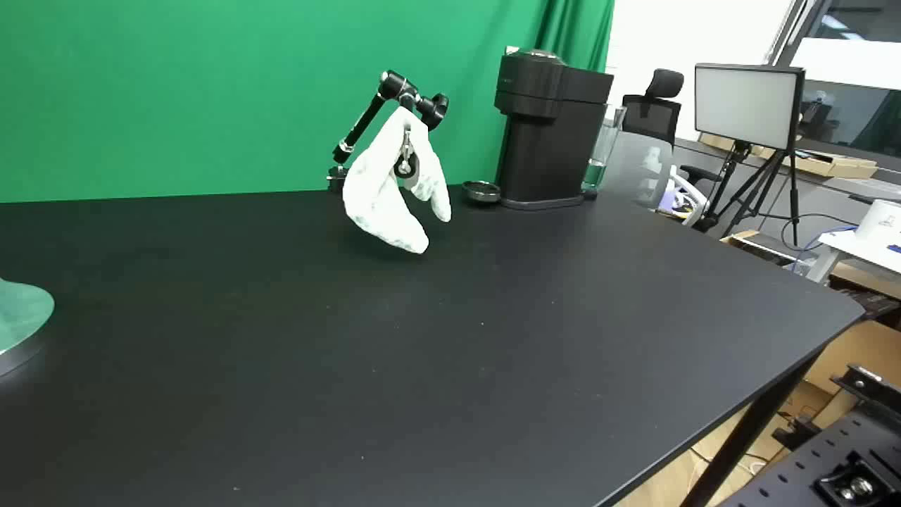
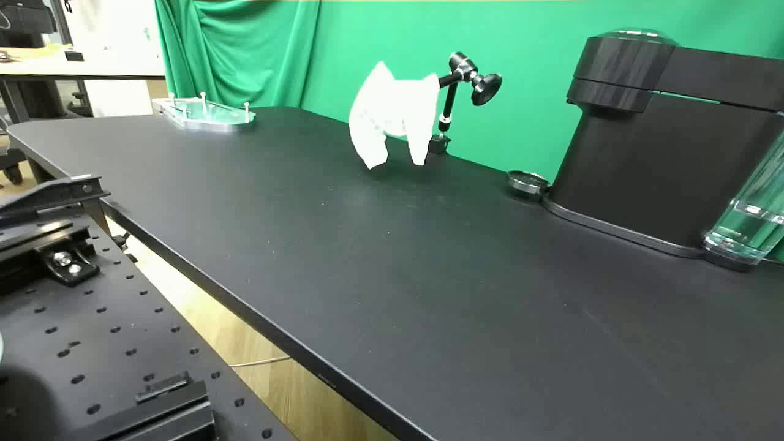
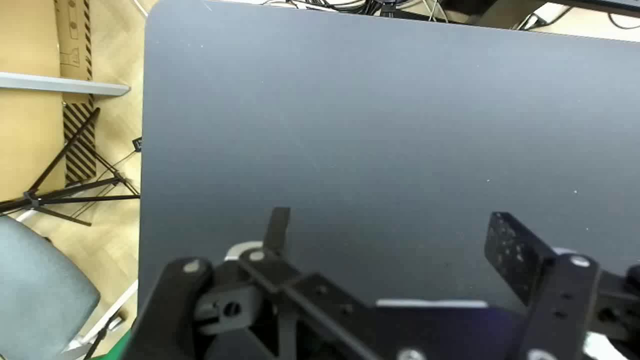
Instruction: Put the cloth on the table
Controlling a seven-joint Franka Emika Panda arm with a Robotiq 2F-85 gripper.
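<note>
Cloth (image 2: pixel 397 107) and claw (image 3: pixel 390 214): not joined; in the wrist view the fingers (image 3: pixel 517 257) stand spread wide, with only the table (image 3: pixel 350 110) showing between them.
Table: dark, flat, filling most of the wrist view; presumably where the cloth should end up.
White folds: the cloth hangs draped over a black jointed stand (image 1: pixel 402 87) before the green curtain (image 1: pixel 211 98) in both exterior views, its lower tips seemingly just above the table.
Fabric: probably light, limp and soft, hard to damage, more apt to sag than slip.
Hanging flap: likely the best hold, since the top ridge seems to rest on the stand and the fingers could meet something hard; pinch cloth alone, then lift before drawing away.
Knob (image 2: pixel 487 90): on the stand, beside the cloth; could snag a fold.
Coffee machine (image 1: pixel 545 141): near the stand, best given room.
</note>
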